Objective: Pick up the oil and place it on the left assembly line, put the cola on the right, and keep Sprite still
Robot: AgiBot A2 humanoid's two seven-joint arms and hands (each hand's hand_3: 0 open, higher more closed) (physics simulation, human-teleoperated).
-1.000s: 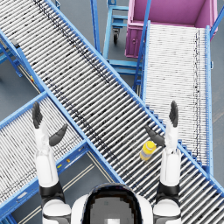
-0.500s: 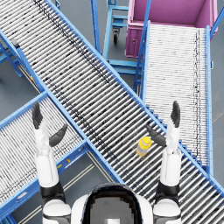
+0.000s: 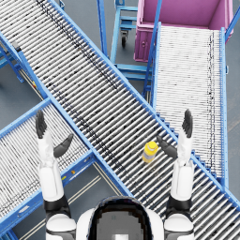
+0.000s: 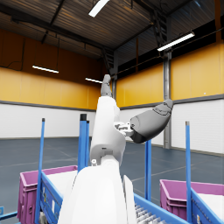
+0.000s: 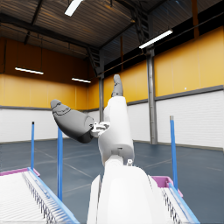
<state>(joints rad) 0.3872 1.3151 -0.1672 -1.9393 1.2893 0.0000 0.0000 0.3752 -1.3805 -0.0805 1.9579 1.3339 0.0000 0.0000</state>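
Yellow oil bottle [image 3: 150, 152] stands on rollers of central diagonal conveyor [image 3: 93, 93], toward its near end, just beside thumb of right hand [image 3: 182, 140], not gripped. Right hand raised beside bottle, fingers [image 3: 187, 123] straight, spread wide from thumb, holding nothing. Left hand [image 3: 48, 140] raised same way above left conveyor [image 3: 18, 159], well apart from bottle, fingers apart, empty. Right conveyor [image 3: 187, 79] ends at pink bin [image 3: 183, 14].

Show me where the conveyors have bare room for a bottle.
Left conveyor by the left hand is bare; right conveyor is bare up to the pink bin. Crowded only around the oil bottle beside the right hand.
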